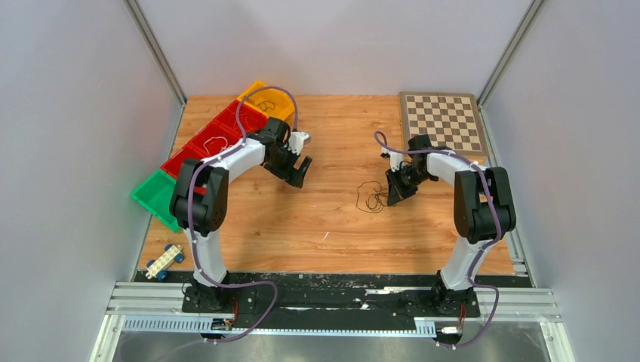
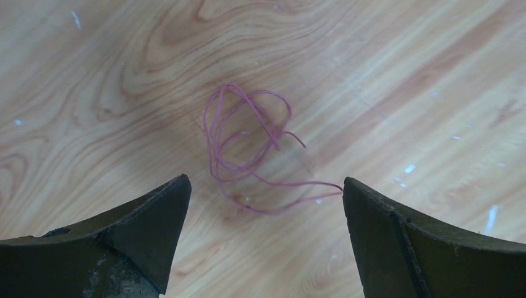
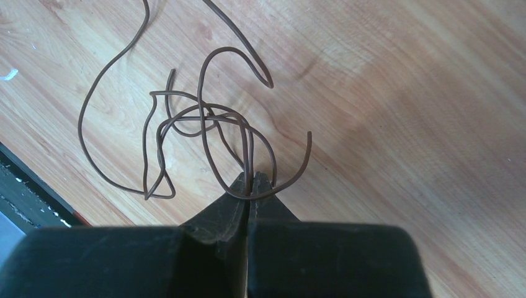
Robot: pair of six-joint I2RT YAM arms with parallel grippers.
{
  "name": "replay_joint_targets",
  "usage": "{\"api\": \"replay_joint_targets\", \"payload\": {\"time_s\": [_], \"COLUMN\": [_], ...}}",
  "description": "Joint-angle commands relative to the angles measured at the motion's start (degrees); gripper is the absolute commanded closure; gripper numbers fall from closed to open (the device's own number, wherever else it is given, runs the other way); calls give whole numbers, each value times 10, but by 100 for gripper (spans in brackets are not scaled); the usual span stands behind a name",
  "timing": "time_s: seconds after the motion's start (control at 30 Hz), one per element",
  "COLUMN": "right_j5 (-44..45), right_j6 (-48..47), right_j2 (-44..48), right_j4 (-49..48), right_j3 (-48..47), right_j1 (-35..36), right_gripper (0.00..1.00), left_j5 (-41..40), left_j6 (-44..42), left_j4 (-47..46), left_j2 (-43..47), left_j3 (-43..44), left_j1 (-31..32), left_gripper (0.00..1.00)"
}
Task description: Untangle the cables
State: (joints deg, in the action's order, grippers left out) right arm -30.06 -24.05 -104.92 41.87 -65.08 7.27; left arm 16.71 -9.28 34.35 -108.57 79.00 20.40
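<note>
A thin black cable (image 1: 369, 197) lies in loose loops on the wooden table, just left of my right gripper (image 1: 392, 193). In the right wrist view the gripper (image 3: 251, 181) is shut on one strand of this dark cable (image 3: 205, 124), low over the table. My left gripper (image 1: 300, 172) hovers over the table's left centre. In the left wrist view it (image 2: 265, 181) is open wide above a small pink cable tangle (image 2: 248, 139) lying on the wood, and one cable end reaches the right finger (image 2: 397, 236). This cable is hidden in the top view.
A row of bins runs along the left edge: green (image 1: 155, 192), red (image 1: 207, 143) with a thin white wire, and yellow (image 1: 264, 102) with a thin wire. A chessboard (image 1: 443, 121) sits at the back right. A toy brick car (image 1: 164, 262) lies front left.
</note>
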Motion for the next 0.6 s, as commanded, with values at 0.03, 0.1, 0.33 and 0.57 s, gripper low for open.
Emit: {"api": "replay_joint_targets", "payload": {"time_s": [0.03, 0.1, 0.33, 0.57], "right_j5": [-8, -8, -7, -13], "right_j6": [3, 2, 1, -5], "right_j2": [-7, -10, -22, -16], "right_j4": [-13, -14, -14, -14], "right_j3": [-15, -15, -27, -20], "right_j1": [3, 3, 3, 3], "right_gripper": [100, 100, 100, 100], "left_j5": [-71, -90, -149, -65], "left_j6": [23, 26, 26, -7], "left_j4": [-63, -56, -38, -22], "left_j2": [-15, -25, -39, 31], "left_j3": [-26, -21, -22, -24], "left_j1": [27, 40, 63, 12], "left_gripper": [0, 0, 18, 99]}}
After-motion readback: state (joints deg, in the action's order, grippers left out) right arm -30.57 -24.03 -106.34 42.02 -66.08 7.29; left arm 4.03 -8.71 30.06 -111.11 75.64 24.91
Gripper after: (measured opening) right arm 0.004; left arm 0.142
